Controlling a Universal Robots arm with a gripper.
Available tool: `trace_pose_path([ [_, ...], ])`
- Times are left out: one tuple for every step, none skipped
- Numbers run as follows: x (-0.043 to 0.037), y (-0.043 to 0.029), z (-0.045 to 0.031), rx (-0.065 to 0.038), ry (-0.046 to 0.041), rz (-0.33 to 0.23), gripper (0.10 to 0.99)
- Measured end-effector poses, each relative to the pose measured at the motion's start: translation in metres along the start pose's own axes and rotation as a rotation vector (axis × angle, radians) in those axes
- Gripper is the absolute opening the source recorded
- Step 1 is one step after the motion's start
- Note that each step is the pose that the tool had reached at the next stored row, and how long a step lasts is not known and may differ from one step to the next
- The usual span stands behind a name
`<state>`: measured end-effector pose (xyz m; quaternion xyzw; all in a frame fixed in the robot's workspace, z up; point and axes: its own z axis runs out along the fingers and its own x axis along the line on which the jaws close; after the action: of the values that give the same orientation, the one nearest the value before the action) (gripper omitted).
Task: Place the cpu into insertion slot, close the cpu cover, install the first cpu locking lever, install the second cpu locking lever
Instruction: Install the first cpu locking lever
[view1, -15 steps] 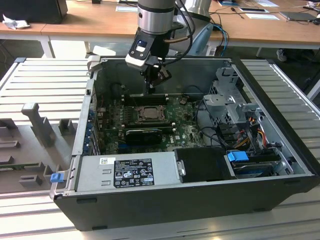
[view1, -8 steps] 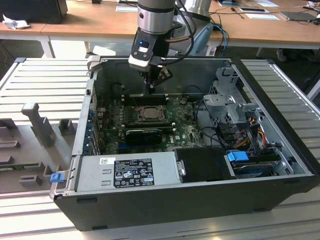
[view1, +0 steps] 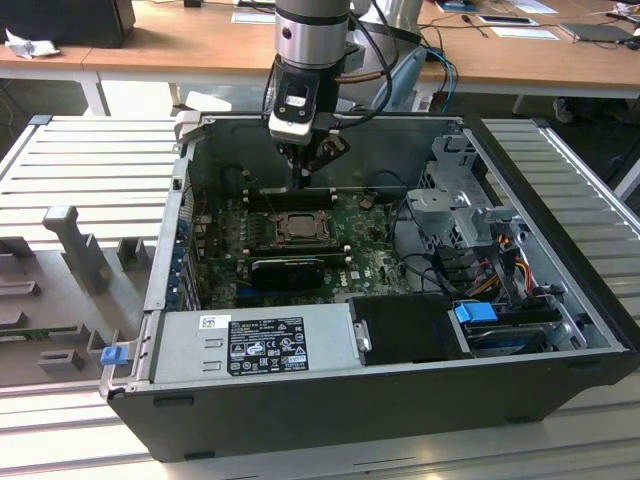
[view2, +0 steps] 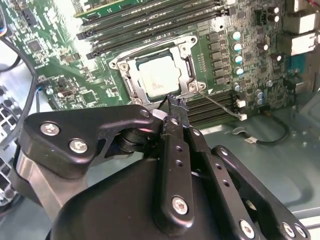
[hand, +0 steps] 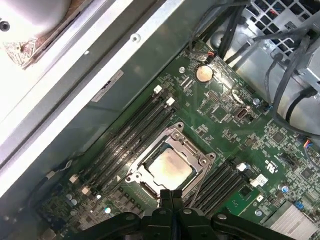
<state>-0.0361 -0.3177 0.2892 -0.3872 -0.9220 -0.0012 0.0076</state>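
Observation:
The cpu (view2: 159, 77) (hand: 169, 167) lies flat in the insertion slot (view2: 131, 88), its pale metal top showing. The silver cpu cover (view2: 186, 67) (hand: 194, 150) lies down around it, framing the chip through its window. A thin wire lever (hand: 200, 184) runs along one side of the socket; whether it is latched I cannot tell. My gripper (view1: 303, 180) (hand: 171, 196) hangs just above the socket's edge, fingers pressed together and holding nothing. In the exterior view the cpu (view1: 297, 228) sits mid-board, right below the gripper.
Long black memory slots (hand: 131, 137) flank the socket on both sides. A black expansion card (view1: 288, 268) lies in front of it, then the power supply (view1: 255, 340). The drive cage (view1: 460, 190) and cables (view1: 500, 265) fill the exterior view's right. The case walls (view1: 165, 250) surround everything.

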Motion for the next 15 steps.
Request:
trace_pose_path([
  [0.0,0.0,0.0,0.0,-0.0001,-0.021,0.106],
  [0.0,0.0,0.0,0.001,-0.0002,-0.049,0.106],
  [0.0,0.0,0.0,0.001,-0.0002,-0.073,0.106],
  [0.0,0.0,0.0,0.001,-0.0004,-0.1,0.106],
  [0.0,0.0,0.0,0.002,-0.0004,-0.116,0.106],
  [0.0,0.0,0.0,0.002,-0.0005,-0.128,0.106],
  [0.0,0.0,0.0,0.002,-0.0006,-0.148,0.106],
  [0.0,0.0,0.0,0.002,-0.0006,-0.161,0.106],
  [0.0,0.0,0.0,0.002,-0.0007,-0.173,0.106],
  [0.0,0.0,0.0,0.003,-0.0008,-0.193,0.106],
  [0.0,0.0,0.0,0.003,-0.0009,-0.211,0.106],
  [0.0,0.0,0.0,0.003,-0.0009,-0.224,0.106],
  [0.0,0.0,0.0,0.003,-0.001,-0.243,0.106],
  [0.0,0.0,0.0,0.004,-0.0011,-0.256,0.106],
  [0.0,0.0,0.0,0.004,-0.0011,-0.272,0.106],
])
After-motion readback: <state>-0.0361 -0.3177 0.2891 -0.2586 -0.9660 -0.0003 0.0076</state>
